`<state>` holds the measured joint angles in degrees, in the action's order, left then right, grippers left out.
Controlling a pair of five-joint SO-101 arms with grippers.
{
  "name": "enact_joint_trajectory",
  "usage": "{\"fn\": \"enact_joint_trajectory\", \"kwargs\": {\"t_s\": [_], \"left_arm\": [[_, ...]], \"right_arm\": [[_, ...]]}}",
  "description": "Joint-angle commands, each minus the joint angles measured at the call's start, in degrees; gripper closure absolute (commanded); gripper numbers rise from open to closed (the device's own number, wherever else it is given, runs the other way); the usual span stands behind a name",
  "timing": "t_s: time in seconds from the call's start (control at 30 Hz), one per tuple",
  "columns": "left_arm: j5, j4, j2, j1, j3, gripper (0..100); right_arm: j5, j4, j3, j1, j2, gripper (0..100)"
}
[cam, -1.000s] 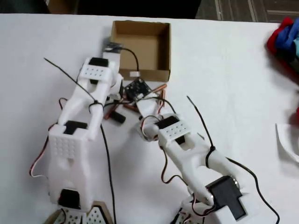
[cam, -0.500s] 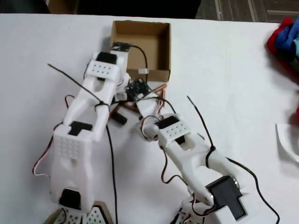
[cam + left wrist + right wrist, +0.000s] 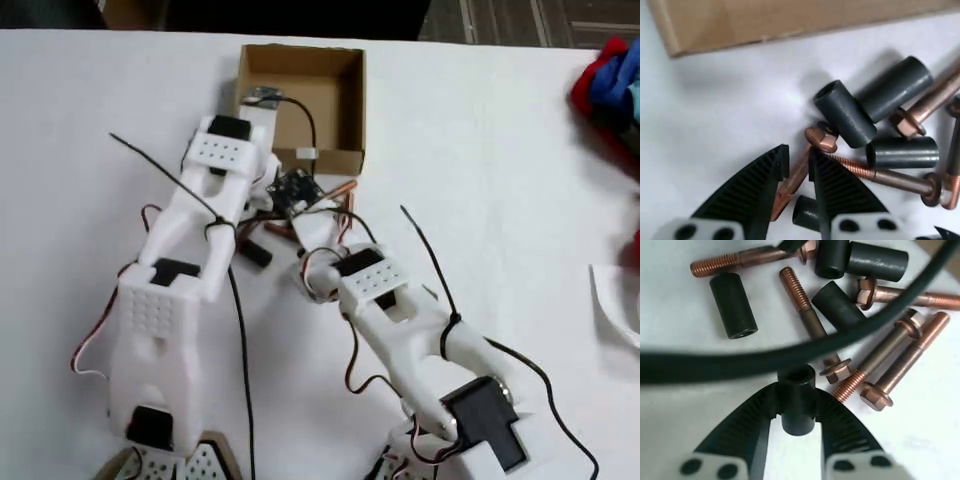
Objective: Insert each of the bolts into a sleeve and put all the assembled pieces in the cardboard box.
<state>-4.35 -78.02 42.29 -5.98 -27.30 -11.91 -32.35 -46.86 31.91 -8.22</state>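
My left pincer (image 3: 797, 150) pinches a copper bolt (image 3: 799, 172), right pincer (image 3: 796, 390) a black sleeve (image 3: 797, 412); overhead, the cardboard box (image 3: 345, 160) lies just beyond.

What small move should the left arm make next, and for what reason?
Probably lift the left claw a little: it is shut on a copper bolt lying in the pile, and the right claw holds a black sleeve to receive it.
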Motion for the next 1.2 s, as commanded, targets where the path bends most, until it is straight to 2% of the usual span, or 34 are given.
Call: {"fn": "enact_joint_trajectory", "kwargs": {"t_s": [0.0,0.2,0.47,0.7,0.83,1.17], "left_arm": [[0.35,2.73,2.37,-0.53,-0.13,90],[0.35,0.00,2.46,-0.35,-2.68,90],[0.35,-12.92,2.46,2.29,-15.08,90],[1.85,-20.31,2.81,0.26,-20.26,90],[6.77,-20.13,3.16,-3.52,-18.15,90],[7.74,-9.58,3.16,-4.22,-8.66,90]], "right_arm": [[-0.35,1.10,2.29,0.31,-0.13,97.4],[-0.35,1.10,2.29,0.31,-0.13,97.4],[-0.35,1.10,2.29,0.31,-0.13,97.4],[-0.35,1.10,2.29,0.31,-0.13,97.4],[-0.35,1.10,2.29,0.31,-0.13,97.4],[-0.35,1.10,2.29,0.31,-0.13,97.4]]}}
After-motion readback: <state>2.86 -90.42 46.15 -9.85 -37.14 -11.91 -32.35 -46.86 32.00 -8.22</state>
